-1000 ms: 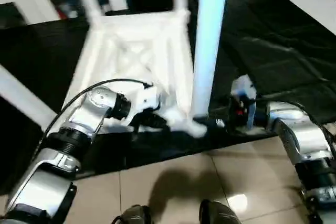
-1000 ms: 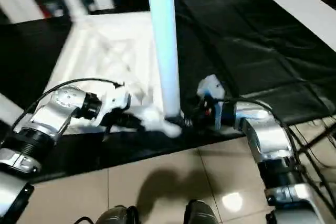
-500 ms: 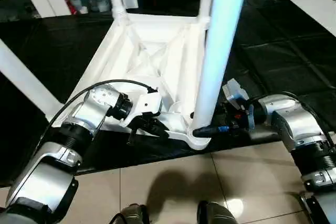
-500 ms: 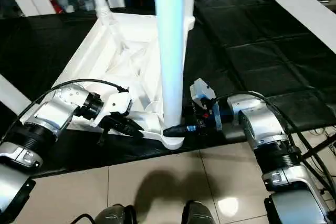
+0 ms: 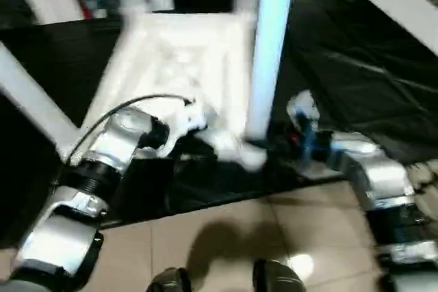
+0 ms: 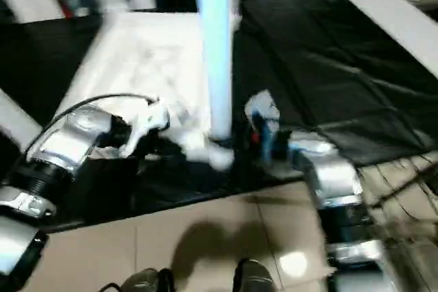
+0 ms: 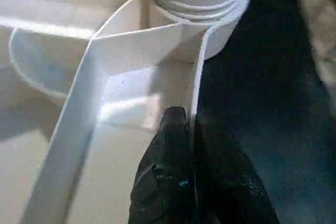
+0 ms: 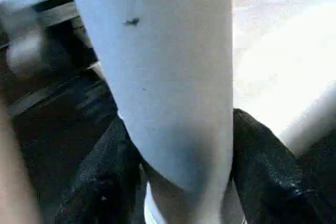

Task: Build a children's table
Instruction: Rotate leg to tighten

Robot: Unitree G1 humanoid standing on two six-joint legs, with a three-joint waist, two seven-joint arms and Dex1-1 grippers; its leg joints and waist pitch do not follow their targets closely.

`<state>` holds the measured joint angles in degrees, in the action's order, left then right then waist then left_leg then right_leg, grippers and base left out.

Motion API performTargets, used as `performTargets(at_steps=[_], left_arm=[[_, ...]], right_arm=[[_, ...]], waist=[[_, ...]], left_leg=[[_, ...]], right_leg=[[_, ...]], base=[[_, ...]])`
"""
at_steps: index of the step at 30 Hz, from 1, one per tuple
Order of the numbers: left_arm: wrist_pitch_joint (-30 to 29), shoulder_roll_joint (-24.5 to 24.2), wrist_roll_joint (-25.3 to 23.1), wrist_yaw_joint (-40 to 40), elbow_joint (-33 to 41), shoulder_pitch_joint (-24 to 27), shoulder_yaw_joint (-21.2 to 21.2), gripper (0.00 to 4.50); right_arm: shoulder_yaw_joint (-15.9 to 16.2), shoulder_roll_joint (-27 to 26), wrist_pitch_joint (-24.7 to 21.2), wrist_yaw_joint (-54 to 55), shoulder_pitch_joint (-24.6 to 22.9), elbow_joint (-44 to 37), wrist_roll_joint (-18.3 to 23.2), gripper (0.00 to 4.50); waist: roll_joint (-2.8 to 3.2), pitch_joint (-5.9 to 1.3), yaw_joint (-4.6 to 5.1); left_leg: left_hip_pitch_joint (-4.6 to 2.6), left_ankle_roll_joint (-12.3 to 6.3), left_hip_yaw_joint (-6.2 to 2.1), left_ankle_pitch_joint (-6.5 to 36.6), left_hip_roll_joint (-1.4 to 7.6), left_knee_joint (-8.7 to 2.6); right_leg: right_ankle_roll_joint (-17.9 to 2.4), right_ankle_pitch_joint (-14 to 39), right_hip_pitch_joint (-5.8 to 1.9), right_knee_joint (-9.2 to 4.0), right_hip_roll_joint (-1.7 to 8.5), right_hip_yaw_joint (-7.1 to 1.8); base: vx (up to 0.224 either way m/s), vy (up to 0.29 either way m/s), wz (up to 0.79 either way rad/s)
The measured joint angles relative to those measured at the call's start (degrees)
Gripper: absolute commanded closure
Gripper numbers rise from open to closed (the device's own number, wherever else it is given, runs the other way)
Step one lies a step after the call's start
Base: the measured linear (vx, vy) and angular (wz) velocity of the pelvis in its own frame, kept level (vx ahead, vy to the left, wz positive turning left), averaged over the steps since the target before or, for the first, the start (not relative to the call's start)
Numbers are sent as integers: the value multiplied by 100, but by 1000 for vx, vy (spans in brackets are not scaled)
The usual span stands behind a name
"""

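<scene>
Table top (image 5: pixel 171 66) lies upside down at the near edge of the black work surface (image 5: pixel 356 66), blurry, ribs hard to see. One leg (image 5: pixel 270 52) stands in its near corner, top cut off. The left gripper (image 7: pixel 191 129) is pinched on the top's thin rim. The right gripper (image 8: pixel 178 145) hugs the leg; half a second ago it was open wider. No writing shows.
</scene>
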<state>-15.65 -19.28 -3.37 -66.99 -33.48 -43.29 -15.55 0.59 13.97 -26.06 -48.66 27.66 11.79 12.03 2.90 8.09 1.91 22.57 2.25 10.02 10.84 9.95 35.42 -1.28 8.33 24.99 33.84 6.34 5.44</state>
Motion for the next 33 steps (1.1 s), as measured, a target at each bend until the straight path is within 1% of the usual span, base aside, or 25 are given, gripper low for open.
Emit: performTargets(at_steps=[1,3,5,6,8,9,10,12,13,14,16,19,21,22,25,26,27,28,31,33], left_arm=[[-163,97,0,166,86,20,20,450],[-462,285,-8,581,193,44,134,450],[-807,593,-53,1219,309,58,318,450],[-960,830,-134,1690,371,58,414,450],[-1073,998,-145,2006,432,58,440,450],[-1122,1083,-145,2121,472,59,450,450],[-1134,1129,-140,2179,492,59,453,450],[-1077,1157,-133,2209,524,71,437,450],[-1032,1144,-131,2190,540,76,412,450],[-1003,1122,-130,2160,579,96,386,450],[-886,1013,-125,2048,610,122,328,450],[-664,856,-81,1812,643,194,300,450],[-411,643,-44,1470,638,250,237,450],[-265,514,-12,1266,628,279,198,450],[-9,299,39,870,583,333,168,450],[122,208,89,651,545,337,120,450],[299,63,171,290,504,359,62,450],[443,-38,231,42,482,400,45,450],[726,-237,279,-465,435,441,-39,450],[898,-330,308,-768,394,433,-128,450]], right_arm=[[-54,-97,-43,308,4,-44,-69,243],[-207,-464,-88,1063,64,-48,-242,243],[-408,-994,-99,2123,195,9,-452,243],[-534,-1348,-74,2863,361,121,-654,243],[-535,-1454,-63,3309,451,172,-742,243],[-566,-1518,15,3490,471,195,-779,188],[-585,-1546,60,3577,482,205,-798,174],[-574,-1557,178,3595,451,198,-815,172],[-567,-1544,185,3575,422,152,-814,159],[-559,-1525,185,3542,381,91,-814,159],[-467,-1339,193,3295,303,11,-807,133],[-396,-1013,280,2740,89,-3,-698,112],[-252,-502,438,1999,-54,-11,-547,89],[-176,-294,525,1678,-117,-11,-520,84],[-125,30,700,1112,-145,6,-480,79],[-33,215,792,743,-144,12,-413,79],[26,496,898,193,-145,19,-296,79],[28,676,954,-190,-143,22,-196,79],[153,909,1058,-1024,-137,52,42,79],[300,1076,1066,-1592,-100,131,172,79]], waist=[[-1,0,37],[-2,1,107],[1,2,139],[6,5,154],[6,5,164],[6,5,164],[5,5,165],[4,5,144],[4,5,133],[4,5,126],[4,5,108],[4,5,93],[4,6,66],[4,6,56],[5,6,23],[5,6,-7],[5,6,-66],[5,6,-102],[5,6,-213],[5,6,-289]], left_leg=[[-5,0,0,0,-1,-14],[-12,9,-2,-6,-1,-45],[-17,29,-3,-20,-4,-92],[-9,35,-4,-24,-3,-103],[-6,37,-9,-26,-2,-108],[-3,36,-9,-23,-2,-116],[2,34,-9,-23,-4,-125],[3,3,-11,-24,-4,-137],[5,-2,-12,-21,-3,-148],[6,-5,-13,-19,-2,-156],[13,-16,-14,-14,3,-157],[36,-17,-17,-14,8,-152],[37,-18,-20,-15,11,-144],[38,-18,-20,-15,12,-141],[36,-17,-21,-17,20,-125],[36,-17,-22,-17,20,-121],[36,-17,-21,-17,20,-120],[35,-17,-22,-17,20,-119],[33,-17,-20,-17,21,-114],[34,-17,-18,-16,20,-106]], right_leg=[[1,0,-3,-11,-3,0],[1,0,-4,-32,-11,0],[0,0,0,-60,-18,3],[-2,-2,8,-71,-25,3],[-2,-6,6,-72,-30,4],[-4,-10,7,-77,-31,4],[-22,-22,9,-79,-31,4],[-26,-37,10,-81,-32,5],[-22,-34,13,-84,-36,6],[-17,-29,15,-85,-37,7],[-12,-21,22,-83,-44,9],[-12,-21,42,-78,-50,11],[-11,-21,41,-75,-52,12],[-11,-22,41,-74,-52,12],[-18,-33,38,-70,-60,10],[-17,-33,37,-70,-60,10],[-19,-34,36,-71,-60,8],[-19,-34,31,-72,-60,7],[-22,-36,29,-70,-60,5],[-27,-39,27,-69,-58,3]], base=[[0,0,0],[0,0,0],[0,0,0],[0,0,0],[0,0,0],[0,0,0],[55,-4,5],[62,-8,5],[60,-11,2],[51,-13,1],[25,-6,1],[0,0,0],[0,0,0],[0,0,0],[0,0,0],[0,0,0],[0,0,0],[0,0,0],[0,0,0],[0,0,0]])
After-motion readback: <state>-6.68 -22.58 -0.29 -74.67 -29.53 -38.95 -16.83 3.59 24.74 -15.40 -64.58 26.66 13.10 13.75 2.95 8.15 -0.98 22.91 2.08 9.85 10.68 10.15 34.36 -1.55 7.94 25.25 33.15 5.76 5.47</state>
